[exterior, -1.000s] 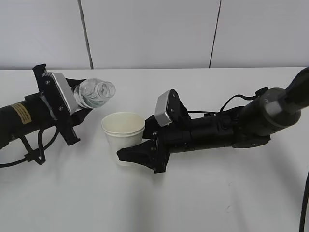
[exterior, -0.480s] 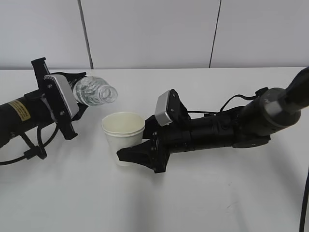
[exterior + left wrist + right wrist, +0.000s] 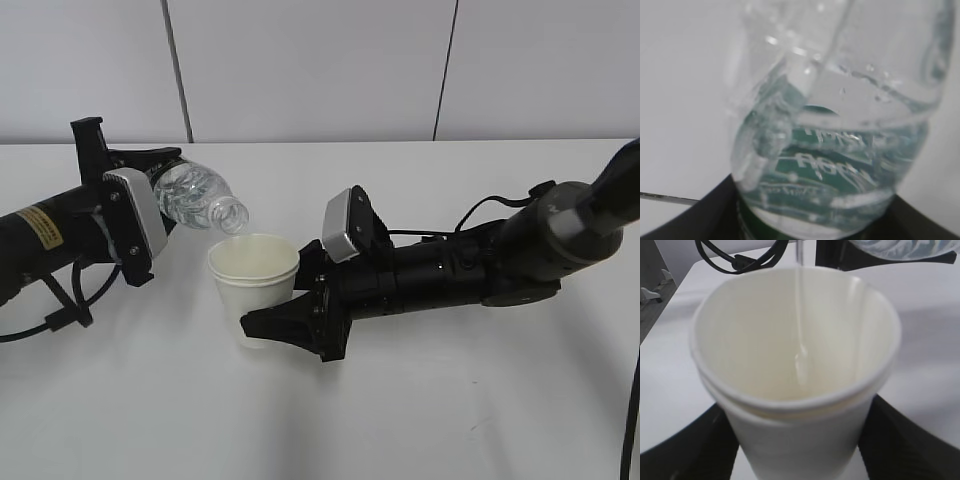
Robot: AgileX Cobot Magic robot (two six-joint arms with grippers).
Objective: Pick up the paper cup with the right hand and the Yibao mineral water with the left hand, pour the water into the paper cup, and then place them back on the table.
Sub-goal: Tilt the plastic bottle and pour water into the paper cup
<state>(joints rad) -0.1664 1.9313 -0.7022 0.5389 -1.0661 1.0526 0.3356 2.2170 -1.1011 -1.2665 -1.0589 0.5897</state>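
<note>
My left gripper (image 3: 150, 205) is shut on the Yibao mineral water bottle (image 3: 200, 197). The bottle is tilted with its open mouth down and to the right, just above the paper cup's rim. In the left wrist view the bottle (image 3: 840, 130) fills the frame, green label low, black fingers at both sides. My right gripper (image 3: 270, 318) is shut on the cream-white paper cup (image 3: 255, 285) and holds it upright. In the right wrist view a thin stream of water runs into the cup (image 3: 795, 360), with the bottle (image 3: 905, 247) above it at the top right.
The white table (image 3: 420, 400) spreads around both arms. A black cable (image 3: 60, 315) hangs under the left arm, and another (image 3: 630, 420) runs at the right edge. A grey panelled wall (image 3: 320, 70) stands behind the table.
The left gripper has rotated and tipped the bottle further, so its mouth has dropped down and right to the cup's rim. The right gripper and cup have barely moved.
</note>
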